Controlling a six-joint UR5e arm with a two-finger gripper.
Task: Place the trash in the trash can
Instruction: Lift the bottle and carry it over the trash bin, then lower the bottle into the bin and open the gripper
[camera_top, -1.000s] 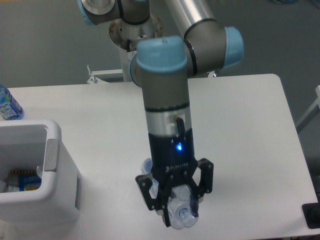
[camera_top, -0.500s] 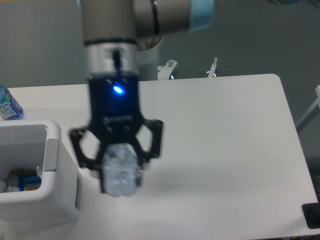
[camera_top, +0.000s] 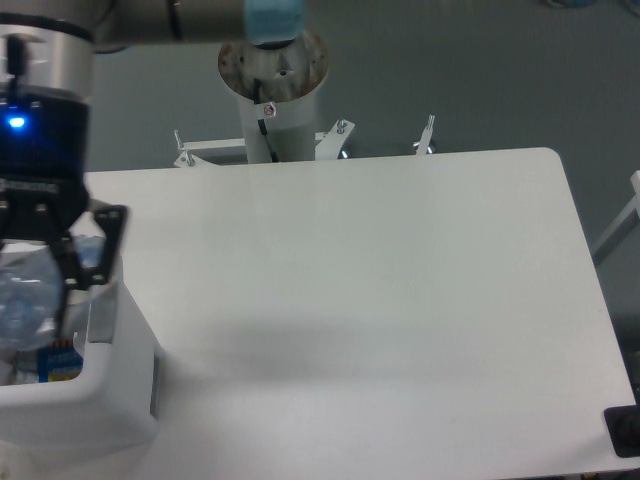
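The pincer (camera_top: 30, 300) is clamped across the crushed clear bottle (camera_top: 22, 300) above the trash can (camera_top: 110, 400); judged light, springy and slippery, best gripped mid-body.

The gripper (camera_top: 30, 275) and the crushed bottle (camera_top: 25, 300) it clamps fill the space above the trash can (camera_top: 120, 400), which stands at the front left corner of the table (camera_top: 380, 300), so the way into the bin's mouth from above is taken. Inside the bin a blue and yellow item (camera_top: 60, 365) lies on the bottom. The arm's base column (camera_top: 275, 95) rises behind the table's rear edge. From the bin's right wall to the table's right edge nothing stands on the surface.
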